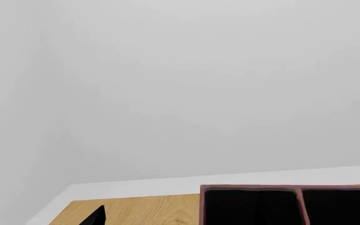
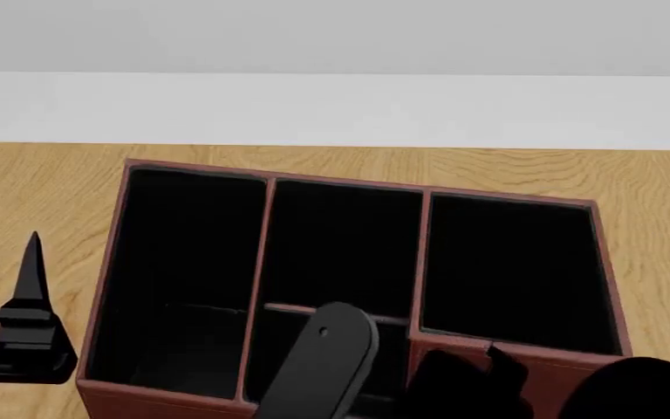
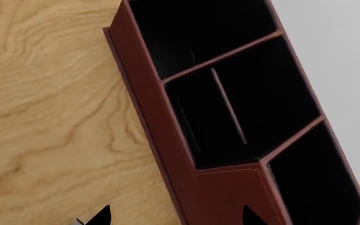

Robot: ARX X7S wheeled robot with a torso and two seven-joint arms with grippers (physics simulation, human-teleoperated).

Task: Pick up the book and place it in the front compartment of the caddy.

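1. One caddy (image 2: 347,188) in view, reddish-brown with a black lining; it stands on the wooden table (image 2: 32,183).
2. Cells counted from the head view: three columns; one low crossbar (image 2: 289,308) splits the middle column in two; four cells in all; the back compartment (image 2: 341,244) is the larger of the middle pair and lies ahead of my right arm (image 2: 324,358), beyond the crossbar.
3. Right gripper (image 3: 174,218): two dark fingertips (image 3: 99,216) show at the edge of the right wrist view, spread wide; the caddy's near outer wall and a strip of table lie between them; nothing is held.
4. Left gripper (image 2: 15,336): only one pointed finger (image 2: 32,262) shows clearly; the left wrist view shows a single dark tip (image 1: 95,216); I cannot tell how wide it stands or whether it holds anything; the caddy sits just beside it, on its right.
5. The book: I cannot tell where it is; the cells read as plain black in all three views.
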